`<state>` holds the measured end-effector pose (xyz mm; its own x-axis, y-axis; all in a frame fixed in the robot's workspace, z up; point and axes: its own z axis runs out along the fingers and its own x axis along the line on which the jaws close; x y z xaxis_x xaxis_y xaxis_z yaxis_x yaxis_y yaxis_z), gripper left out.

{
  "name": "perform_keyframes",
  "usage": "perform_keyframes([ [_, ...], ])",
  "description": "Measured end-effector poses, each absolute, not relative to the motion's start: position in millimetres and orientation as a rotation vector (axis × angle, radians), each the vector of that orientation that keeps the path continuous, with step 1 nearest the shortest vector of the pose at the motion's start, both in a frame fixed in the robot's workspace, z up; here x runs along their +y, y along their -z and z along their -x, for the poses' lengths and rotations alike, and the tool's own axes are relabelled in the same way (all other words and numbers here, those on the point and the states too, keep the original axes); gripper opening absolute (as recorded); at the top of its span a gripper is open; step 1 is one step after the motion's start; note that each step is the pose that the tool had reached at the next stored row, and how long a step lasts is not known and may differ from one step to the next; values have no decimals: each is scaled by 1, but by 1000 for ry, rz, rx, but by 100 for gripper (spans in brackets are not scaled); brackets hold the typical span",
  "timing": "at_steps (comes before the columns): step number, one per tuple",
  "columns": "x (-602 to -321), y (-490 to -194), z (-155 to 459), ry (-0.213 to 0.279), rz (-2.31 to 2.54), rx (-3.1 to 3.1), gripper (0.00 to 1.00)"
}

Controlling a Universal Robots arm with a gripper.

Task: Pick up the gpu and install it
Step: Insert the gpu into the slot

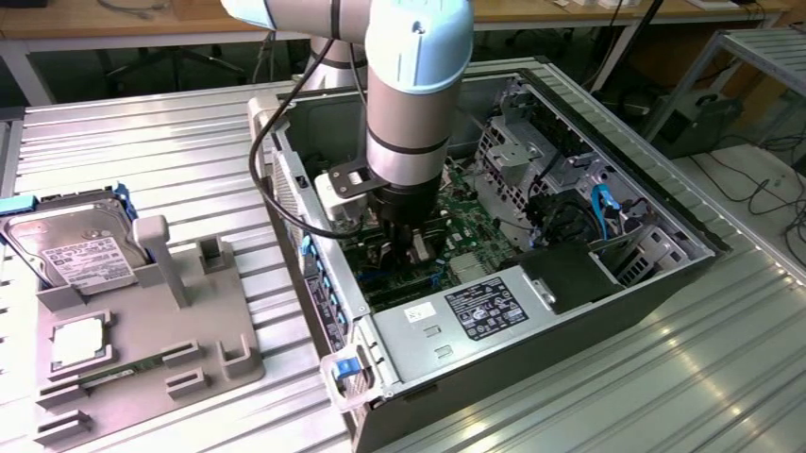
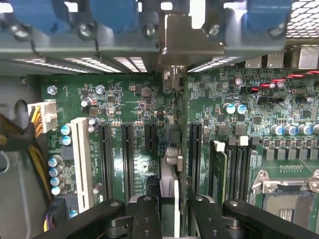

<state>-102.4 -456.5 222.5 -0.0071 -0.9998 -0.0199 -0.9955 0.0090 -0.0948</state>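
Observation:
My gripper (image 1: 413,253) reaches down into the open computer case (image 1: 315,283), just above the green motherboard (image 2: 124,99). It is shut on the gpu (image 2: 185,129), which I see edge-on in the wrist view: a thin green card standing upright between the black fingers (image 2: 145,214), its heatsink (image 2: 169,172) on one face. The silver end bracket (image 2: 192,42) lies against the case's rear slot wall. The card hangs over the black expansion slots (image 2: 196,149), close to the board. From the exterior view the card is mostly hidden behind the gripper.
On the exterior view's left, a grey fixture (image 1: 139,349) holds a silver hard drive (image 1: 75,250) and a narrow memory stick (image 1: 120,370). Inside the case are the power supply (image 1: 485,311), blue cables (image 1: 602,212), a white slot (image 2: 82,164), yellow-black wires (image 2: 35,149) and the processor socket (image 2: 289,194).

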Motion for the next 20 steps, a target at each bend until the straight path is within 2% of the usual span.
perform_keyframes([
  [13, -456, -222, 102, 79, 2153, 2171, 28],
  [14, -456, -222, 102, 81, 2153, 2171, 29],
  [15, -456, -222, 102, 81, 2153, 2172, 35],
  [16, -456, -223, 103, 82, 2155, 2173, 35],
  [17, -456, -223, 103, 82, 2154, 2172, 42],
  [20, -457, -225, 103, 82, 2155, 2173, 42],
])
